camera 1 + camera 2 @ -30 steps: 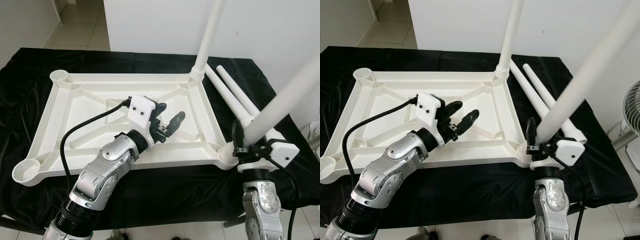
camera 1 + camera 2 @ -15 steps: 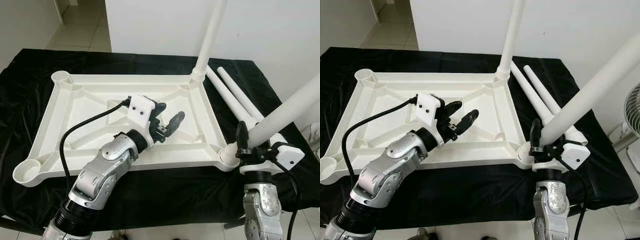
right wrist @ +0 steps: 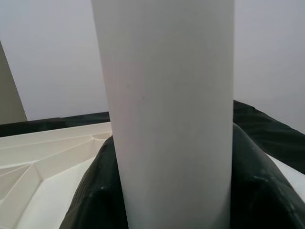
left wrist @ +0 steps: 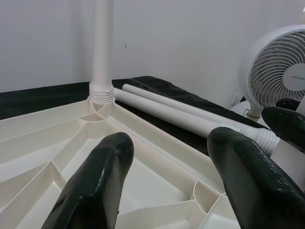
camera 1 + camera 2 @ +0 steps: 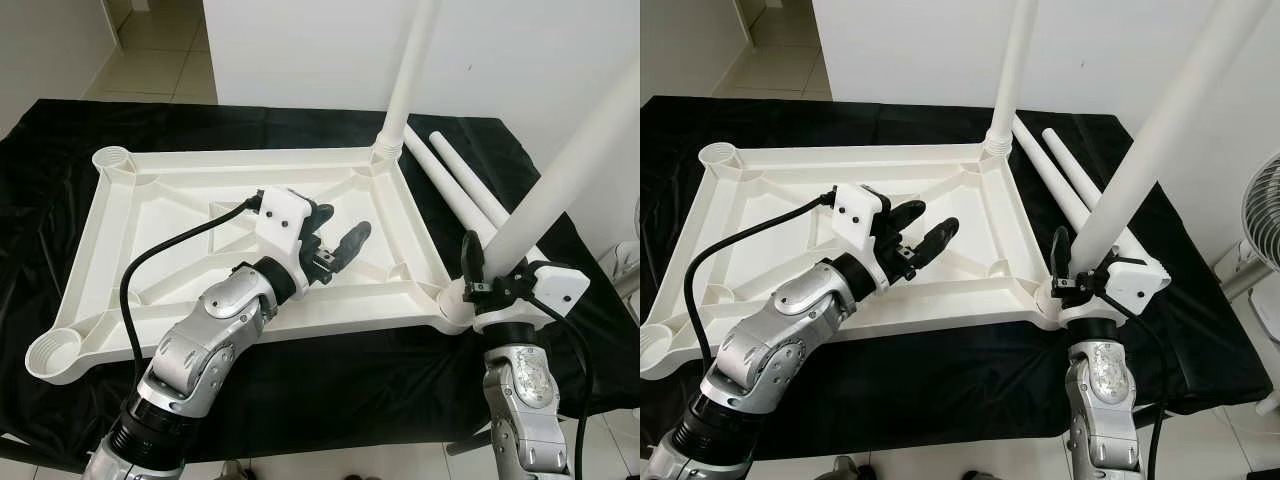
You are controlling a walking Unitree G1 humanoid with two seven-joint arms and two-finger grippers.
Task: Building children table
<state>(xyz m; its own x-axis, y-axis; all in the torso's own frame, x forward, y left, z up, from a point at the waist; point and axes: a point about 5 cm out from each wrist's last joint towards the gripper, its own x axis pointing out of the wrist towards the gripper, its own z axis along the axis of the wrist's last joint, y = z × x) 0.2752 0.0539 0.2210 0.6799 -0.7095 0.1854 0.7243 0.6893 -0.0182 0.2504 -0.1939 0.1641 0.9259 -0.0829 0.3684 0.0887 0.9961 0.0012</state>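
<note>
A white plastic tabletop (image 5: pixel 230 157) lies upside down on a black-covered table. One white leg (image 5: pixel 408 70) stands upright in its far right corner socket. My right gripper (image 5: pixel 490 268) is shut on a second white leg (image 5: pixel 560 170), whose lower end sits at the near right corner socket (image 5: pixel 455 305); it leans up and to the right. In the right wrist view this leg (image 3: pixel 167 95) sits between the black fingers (image 3: pixel 95 191). My left gripper (image 5: pixel 338 228) hovers open over the middle ribs of the tabletop, holding nothing. The left wrist view looks between its fingers (image 4: pixel 100 176) toward the upright leg (image 4: pixel 102 43).
Two loose white legs (image 5: pixel 455 195) lie side by side on the black cloth right of the tabletop. The corner sockets at far left (image 5: pixel 113 158) and near left (image 5: pixel 55 352) are empty. A white fan (image 5: pixel 1265 200) stands on the floor past the table's right edge.
The leg in my right gripper has swung from a low slant to a steeper, more upright angle over the near right corner. My left gripper has stayed put.
</note>
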